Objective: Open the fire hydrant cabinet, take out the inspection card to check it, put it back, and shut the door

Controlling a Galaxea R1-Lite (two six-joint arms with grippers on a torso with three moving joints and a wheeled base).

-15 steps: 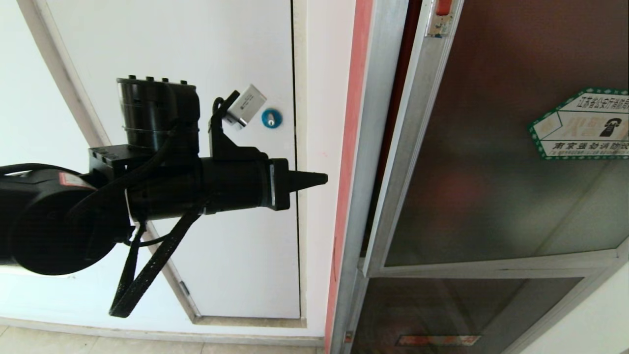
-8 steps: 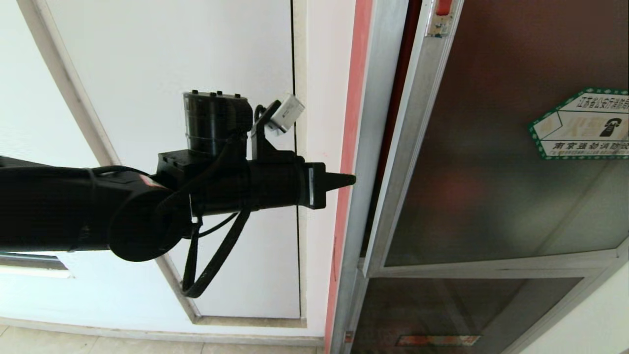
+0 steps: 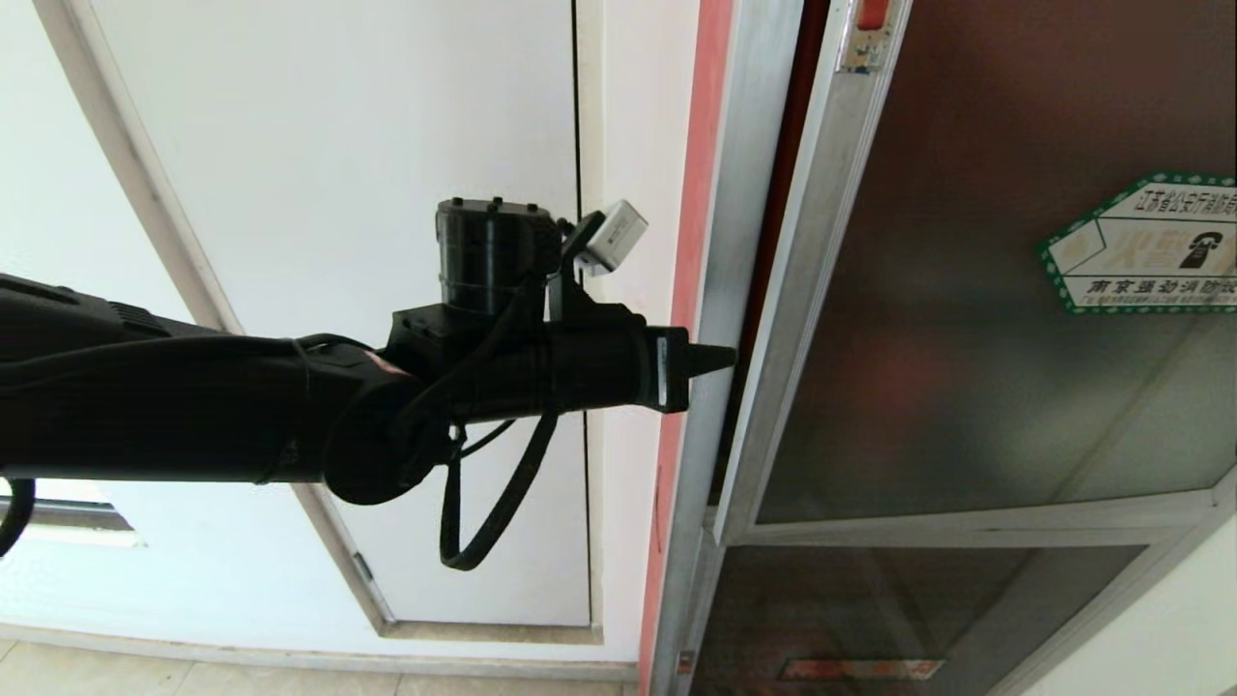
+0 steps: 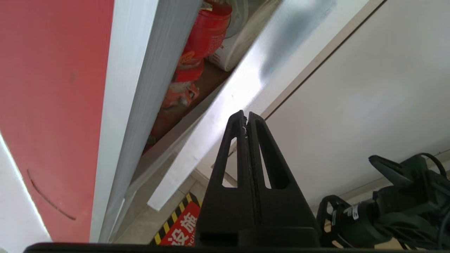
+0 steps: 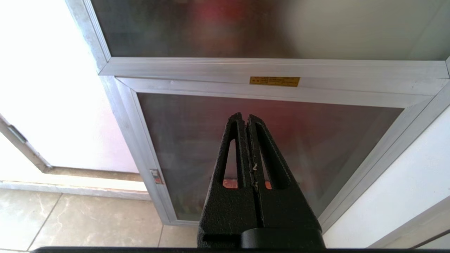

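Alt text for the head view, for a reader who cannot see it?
The left gripper, jaws shut, reaches level from the left to the gap at the edge of the door, which stands slightly ajar. A white panel lies behind the arm; a hexagonal sticker marks the glass.

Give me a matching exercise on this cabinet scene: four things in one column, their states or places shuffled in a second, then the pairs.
1. left gripper
2. right gripper
3. door
4. hexagonal sticker

A. slightly ajar
B. shut, facing the lower glass panel
C. stuck on the tinted glass
D. shut, tip at the door's opening edge

Pairs: 1-D, 2-B, 3-A, 4-C
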